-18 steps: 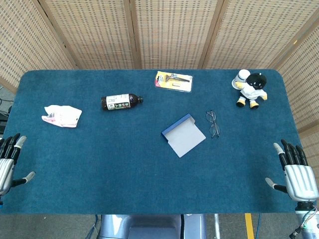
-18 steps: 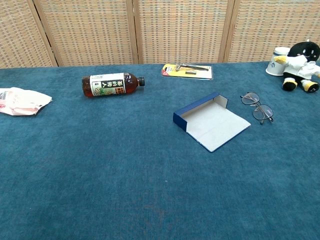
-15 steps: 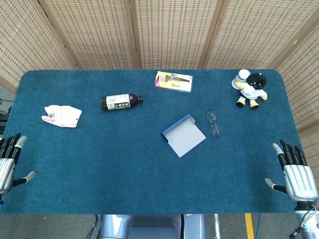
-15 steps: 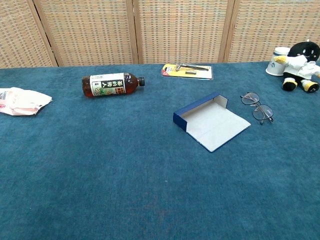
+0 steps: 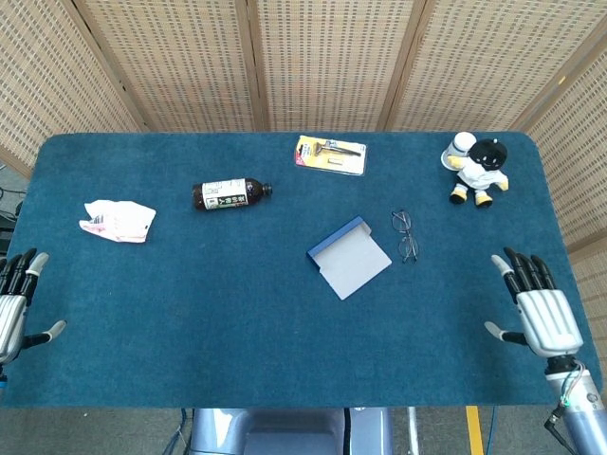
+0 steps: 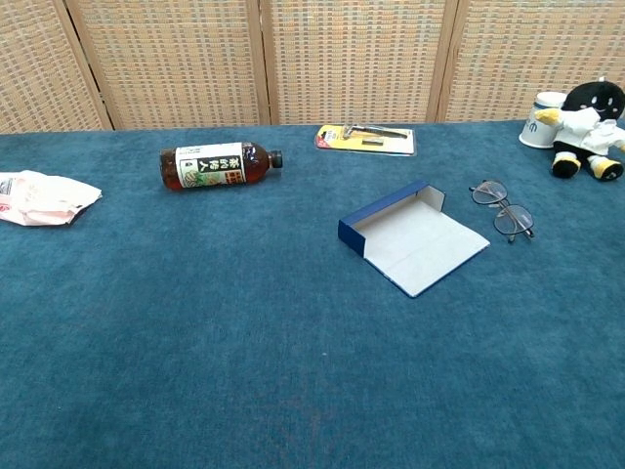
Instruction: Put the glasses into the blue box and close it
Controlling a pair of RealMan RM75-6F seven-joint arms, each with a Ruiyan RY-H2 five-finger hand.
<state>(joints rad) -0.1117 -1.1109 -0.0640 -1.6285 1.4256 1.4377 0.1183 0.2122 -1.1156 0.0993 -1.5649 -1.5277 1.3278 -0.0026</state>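
Both of my robot hands, left robot hand and right robot hand, are lying spread, holding nothing; I am aiming the right one at the glasses beside the blue box, pinching the thin frame gently.

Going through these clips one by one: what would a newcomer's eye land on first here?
Probably the blue box lying open near the middle of the table, its pale inside showing, with the glasses on the cloth just to its right. Next, the black-and-white plush toy in the far right corner. The right robot hand hangs open over the table's right edge, the left robot hand open at the left edge.
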